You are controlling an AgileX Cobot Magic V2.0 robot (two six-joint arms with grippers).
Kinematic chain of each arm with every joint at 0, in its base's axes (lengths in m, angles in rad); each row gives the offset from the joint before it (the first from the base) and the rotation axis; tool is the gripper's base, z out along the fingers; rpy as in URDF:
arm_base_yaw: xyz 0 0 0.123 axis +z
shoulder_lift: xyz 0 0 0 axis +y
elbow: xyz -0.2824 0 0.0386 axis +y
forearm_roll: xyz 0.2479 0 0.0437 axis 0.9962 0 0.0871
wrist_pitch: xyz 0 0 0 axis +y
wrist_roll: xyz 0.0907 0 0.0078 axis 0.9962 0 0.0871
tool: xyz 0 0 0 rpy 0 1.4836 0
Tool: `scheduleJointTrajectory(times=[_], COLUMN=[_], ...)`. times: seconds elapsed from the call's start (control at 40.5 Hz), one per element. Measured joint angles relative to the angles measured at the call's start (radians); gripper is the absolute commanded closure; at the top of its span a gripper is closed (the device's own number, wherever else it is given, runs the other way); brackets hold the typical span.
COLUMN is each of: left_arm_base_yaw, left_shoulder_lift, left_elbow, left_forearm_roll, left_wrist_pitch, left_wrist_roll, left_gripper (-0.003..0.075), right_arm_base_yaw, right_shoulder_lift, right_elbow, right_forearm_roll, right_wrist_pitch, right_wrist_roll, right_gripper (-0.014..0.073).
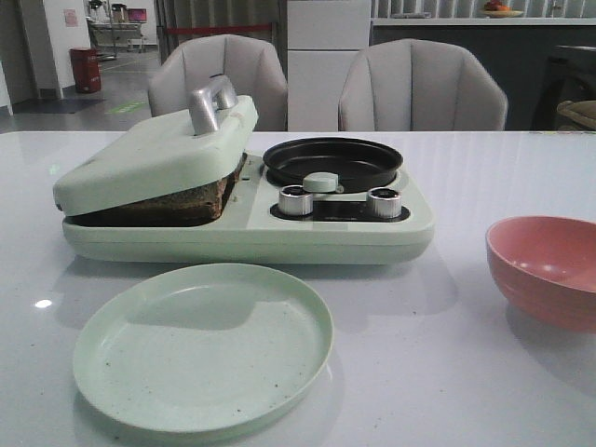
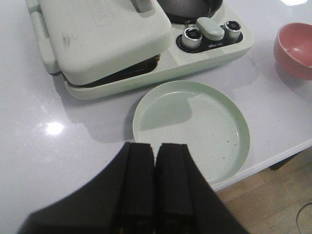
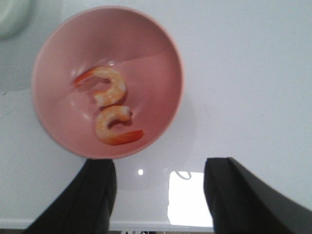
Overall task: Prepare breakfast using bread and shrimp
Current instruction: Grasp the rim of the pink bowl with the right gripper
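Your right claw (image 3: 161, 195) hangs above the pink bowl (image 3: 165, 53) with its fingers spread wide and nothing between them; your left claw (image 2: 155, 190) waits with its fingers pressed together, empty, near the green plate (image 2: 229, 117).

Largest first: the pale green cooker (image 1: 279, 233) sits on the white table (image 1: 521, 391), and everything else is placed from it. Its lid (image 1: 149, 158) rests tilted, propped partly up by the bread (image 1: 200, 197), a stack with dark brown crust showing in the gap under the lid. A black pan (image 1: 332, 160) sits in the cooker's right half. The plate lies just in front of the cooker. The bowl stands well to its right.

Two shrimp (image 3: 111, 87) lie in the bowl, curled, pale orange with red tails, close together.

The step in hand looks like picking a shrimp. Centre the claw over one only, lower straight down, and close across the thick curve, not the tail, keeping clear of the bowl's wall.
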Motion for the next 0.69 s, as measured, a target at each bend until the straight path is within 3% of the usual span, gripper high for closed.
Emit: scheduleJointTrajectory(times=[0.197, 0.691], left_arm_base_yaw=[0.000, 0.000], left_shoulder_lift=[0.000, 0.000], left_elbow=[0.000, 0.000], left_forearm_roll=[0.000, 0.000], left_wrist_pitch=[0.000, 0.000], left_wrist_roll=[0.000, 0.000], left_gripper=[0.0619, 0.0619], right_arm_base_yaw=[-0.058, -0.064], right_shoulder_lift=[0.148, 0.413], right_elbow=[-0.055, -0.080], right_forearm_roll=[-0.008, -0.012], right_wrist_pitch=[-0.025, -0.171], right_wrist_roll=[-0.011, -0.014], right_gripper=[0.0099, 0.0099])
